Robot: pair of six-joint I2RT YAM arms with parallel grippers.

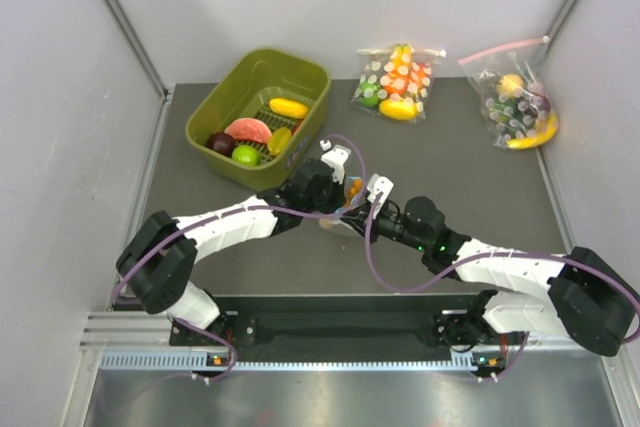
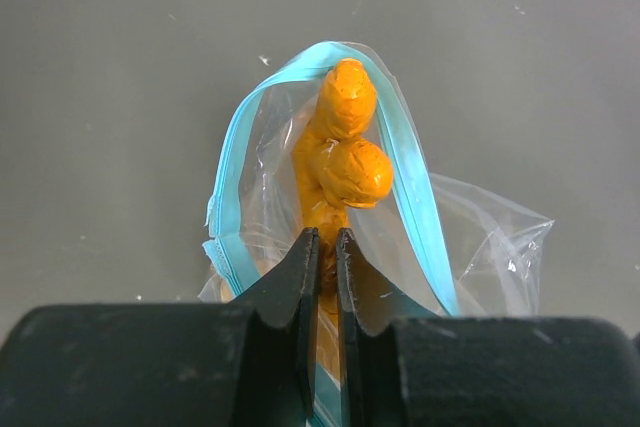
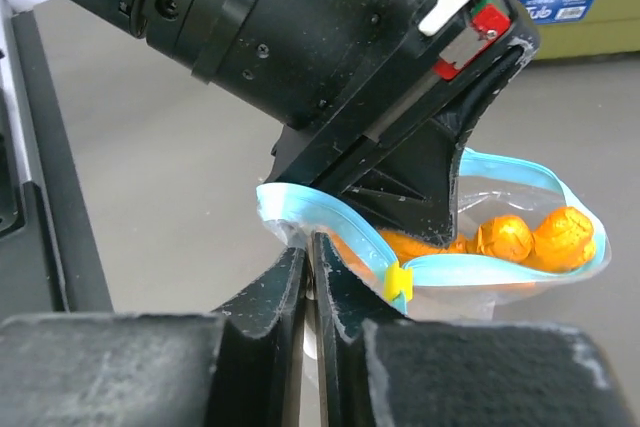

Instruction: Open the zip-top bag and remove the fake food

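Note:
The zip-top bag (image 1: 338,221) hangs just above the table between my two grippers, and its light-blue zip strip (image 2: 408,162) gapes open in a loop. One knobbly orange ginger-like piece sits in the mouth. My left gripper (image 2: 328,239) reaches into the mouth and is shut on the orange piece. Its fingers (image 3: 435,182) show inside the bag in the right wrist view. My right gripper (image 3: 312,247) is shut on the bag's edge just under the zip strip (image 3: 330,212), beside the yellow slider (image 3: 398,283). A round green fruit (image 1: 245,155) lies in the basket.
An olive-green basket (image 1: 300,72) at the back left holds yellow, red and purple toy pieces. Two white-dotted bags with pink strips lie at the back middle (image 1: 395,82) and back right (image 1: 520,107). Grey walls close in the sides and back.

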